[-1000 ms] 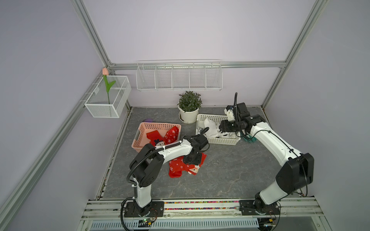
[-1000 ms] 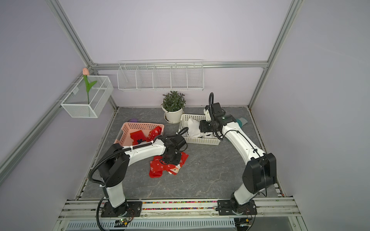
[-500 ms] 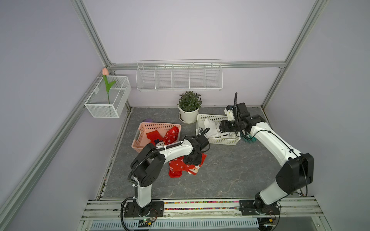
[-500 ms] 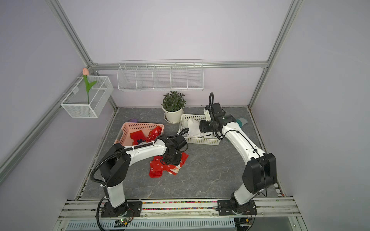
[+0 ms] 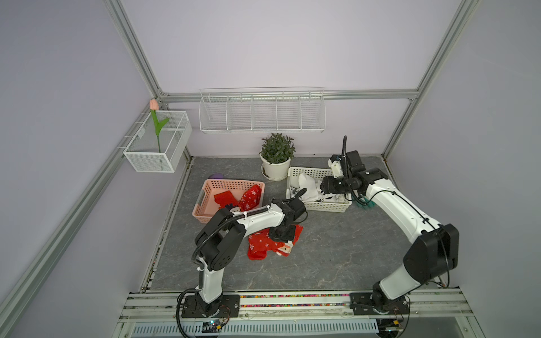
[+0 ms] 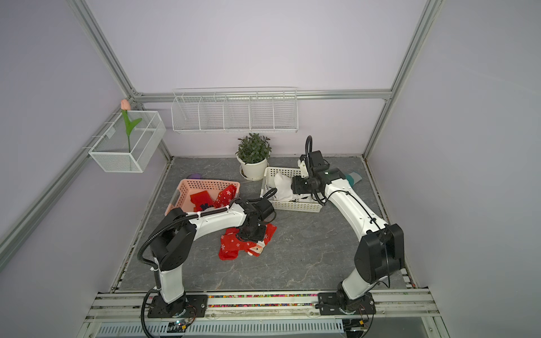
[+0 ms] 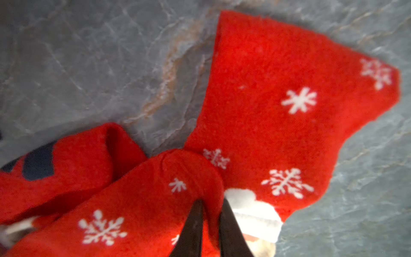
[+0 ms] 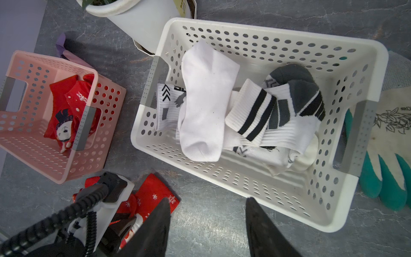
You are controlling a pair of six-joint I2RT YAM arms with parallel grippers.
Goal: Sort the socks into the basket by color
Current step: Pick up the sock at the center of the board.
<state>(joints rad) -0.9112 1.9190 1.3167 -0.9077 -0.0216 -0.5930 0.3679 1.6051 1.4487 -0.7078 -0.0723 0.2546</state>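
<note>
Arms reach inward, the left gripper [image 7: 212, 201] bent down and clamped on a fold of the red socks [image 5: 259, 245] heaped near the pink basket [image 5: 231, 184], the right gripper [image 8: 208, 198] hanging jaws apart over the white basket [image 8: 255, 191] of white socks [image 8: 204, 100].

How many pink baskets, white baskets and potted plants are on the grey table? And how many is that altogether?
Pink basket: 1
White basket: 1
Potted plant: 1
Total: 3
</note>
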